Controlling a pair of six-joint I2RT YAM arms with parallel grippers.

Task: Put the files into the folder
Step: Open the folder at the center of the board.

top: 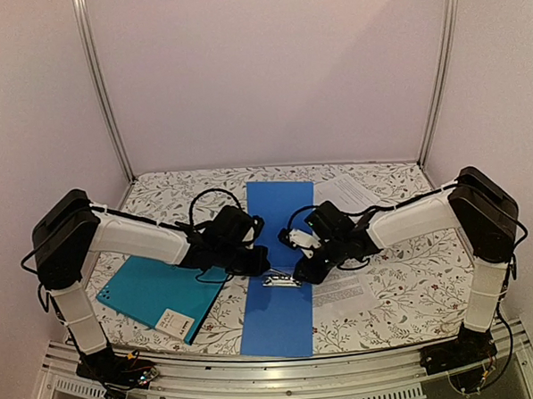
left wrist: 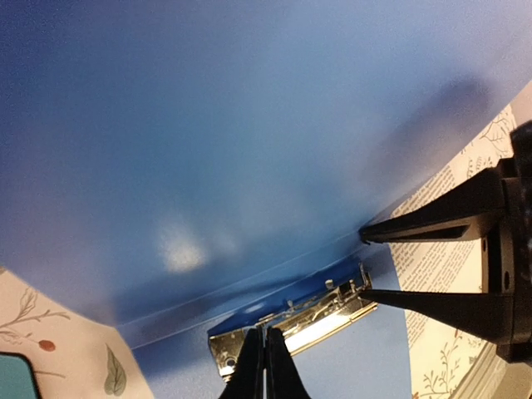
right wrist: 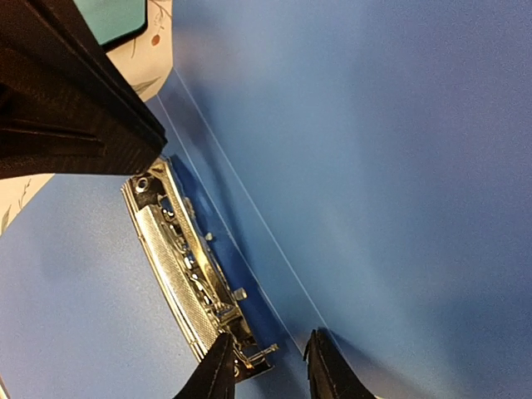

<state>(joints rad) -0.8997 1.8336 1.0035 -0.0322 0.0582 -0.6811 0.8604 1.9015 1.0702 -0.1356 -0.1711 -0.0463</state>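
Observation:
The teal folder (top: 151,295) lies closed at the left, its white label (top: 175,322) at the near corner. Two files, white printed sheets, lie on the table, one at the back right (top: 347,193) and one at the near right (top: 343,294). A plain blue folder (top: 280,319) lies open in the middle, with a metal clip (top: 284,280) beside its spine. My left gripper (left wrist: 266,366) is shut, its tips on the clip's (left wrist: 291,328) left end. My right gripper (right wrist: 268,353) is open, its fingers straddling the clip's (right wrist: 179,258) other end and the spine.
The tablecloth (top: 414,281) has a floral print. Metal posts (top: 104,92) and white walls close in the back and sides. The near printed sheet (left wrist: 432,266) borders the blue folder's right edge. A corner of the teal folder (right wrist: 116,17) shows behind my left gripper.

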